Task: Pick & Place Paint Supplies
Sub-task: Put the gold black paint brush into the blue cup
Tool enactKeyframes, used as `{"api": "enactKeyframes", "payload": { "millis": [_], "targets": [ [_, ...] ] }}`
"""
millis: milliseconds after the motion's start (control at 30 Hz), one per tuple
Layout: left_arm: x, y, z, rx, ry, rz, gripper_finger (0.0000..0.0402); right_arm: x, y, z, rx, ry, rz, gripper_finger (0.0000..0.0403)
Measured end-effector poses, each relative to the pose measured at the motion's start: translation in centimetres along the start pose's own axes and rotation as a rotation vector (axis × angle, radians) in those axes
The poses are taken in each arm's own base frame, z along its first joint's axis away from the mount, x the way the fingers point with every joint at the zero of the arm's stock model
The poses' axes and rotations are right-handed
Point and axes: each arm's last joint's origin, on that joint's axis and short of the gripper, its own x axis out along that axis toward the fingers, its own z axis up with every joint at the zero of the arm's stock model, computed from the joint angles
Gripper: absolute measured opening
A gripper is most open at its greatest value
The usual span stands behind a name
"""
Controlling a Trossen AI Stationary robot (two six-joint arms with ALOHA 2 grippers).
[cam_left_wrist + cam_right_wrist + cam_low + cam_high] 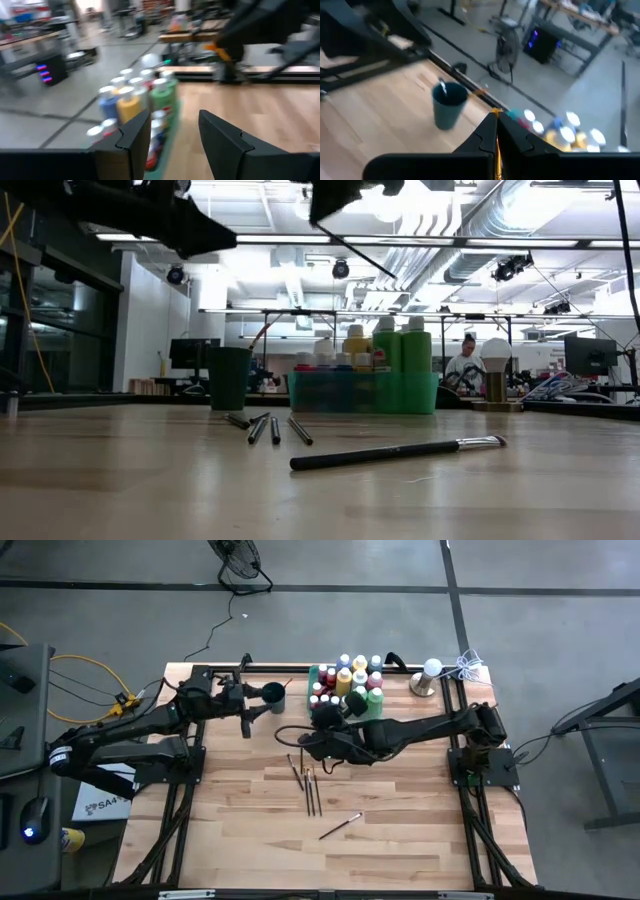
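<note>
My right gripper is shut on a thin dark paintbrush and hangs high above the table's middle. In the low view the brush slants down from it. My left gripper stands open and level at the far left, next to the dark cup, with nothing between its fingers. The cup stands upright on the table with a brush end showing in it. Several brushes lie flat mid-table, and one more lies nearer the front. Paint bottles stand in the green tray. My right gripper pinches the paintbrush between its two shut fingers, at a golden stretch of it. The brush is lifted clear of the table and hangs slanting below the gripper. The gripper's own body hides the exact place of contact in the other views.
A lamp with a white bulb stands at the far right beside the tray. Bare wood lies along the table's near edge. A person sits in the room beyond the table.
</note>
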Motion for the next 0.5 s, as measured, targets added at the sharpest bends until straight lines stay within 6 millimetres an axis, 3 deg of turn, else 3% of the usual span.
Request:
{"api": "enactKeyframes", "payload": {
  "millis": [133,367,500],
  "targets": [
    [0.6,-0.2,-0.3,0.000,0.005,-0.095,0.0161,0.0,0.3,0.8,-0.036,-0.048,0.025,0.0003],
    [3.1,0.1,-1.7,0.004,0.032,-0.105,0.0161,1.2,-0.6,1.0,-0.073,-0.040,-0.043,0.0003],
    [4.8,0.2,-2.4,0.008,0.008,-0.139,0.0161,2.6,-0.9,-0.1,-0.064,-0.030,-0.073,0.0003]
  ]
}}
